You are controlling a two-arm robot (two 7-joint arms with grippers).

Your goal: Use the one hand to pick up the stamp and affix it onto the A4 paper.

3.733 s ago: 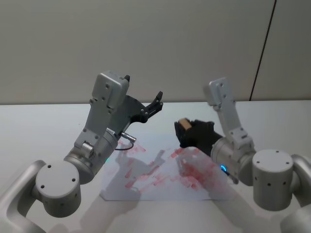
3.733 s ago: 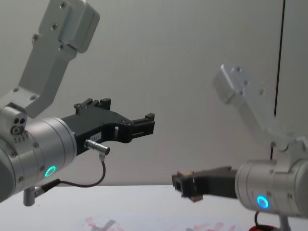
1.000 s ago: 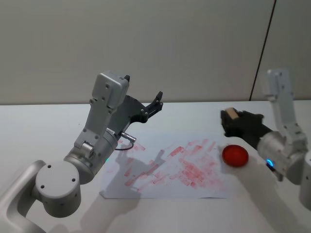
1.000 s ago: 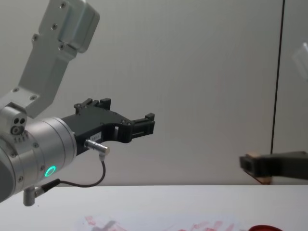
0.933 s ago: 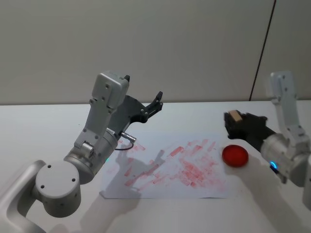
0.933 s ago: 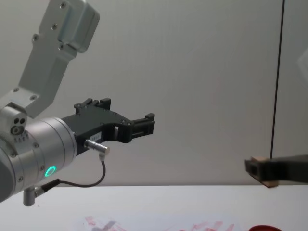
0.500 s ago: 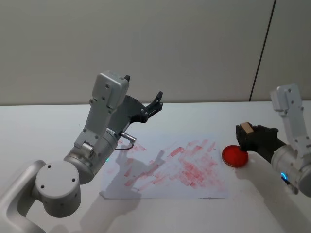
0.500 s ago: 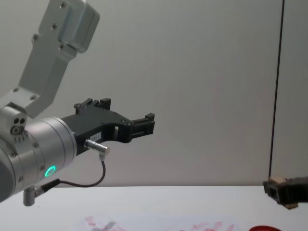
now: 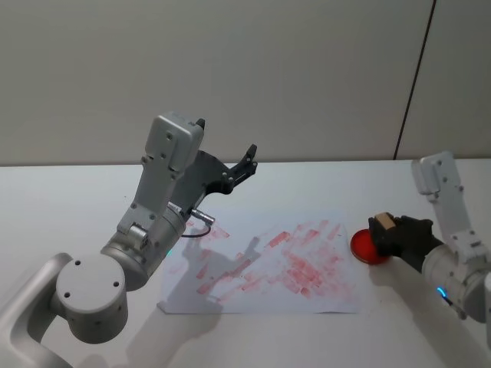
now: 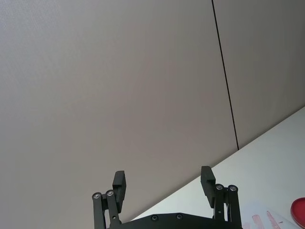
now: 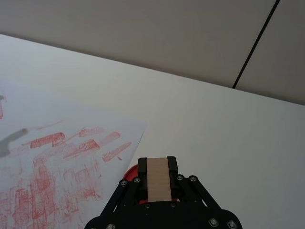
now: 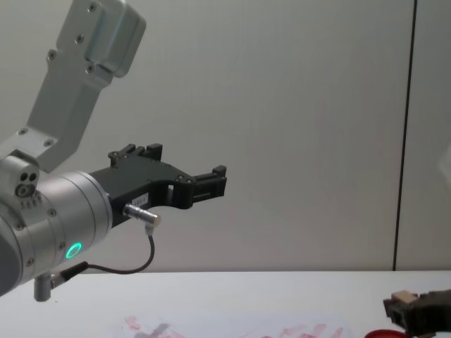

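Note:
The stamp (image 9: pixel 382 222), a small tan wooden block, sits between the fingers of my right gripper (image 9: pixel 381 232), which is shut on it. In the right wrist view the stamp (image 11: pixel 159 177) shows clamped in the gripper (image 11: pixel 158 172), low over the round red disc (image 11: pixel 130 172). I cannot tell whether the stamp touches the disc (image 9: pixel 366 248). The A4 paper (image 9: pixel 265 264), covered in red prints, lies flat to the left of the disc. My left gripper (image 9: pixel 249 157) hangs open and raised above the paper's far left part, its arm showing a green ring.
The white table (image 9: pixel 61 199) runs back to a grey wall. A thin black cable (image 12: pixel 137 266) loops under the left wrist. In the chest view the right gripper (image 12: pixel 399 310) is near the table at the lower right, with bare table to the right of the disc.
My right gripper carried the stamp from over the paper out to the right, then came down and slightly back left onto the red disc's spot. The left arm has not moved.

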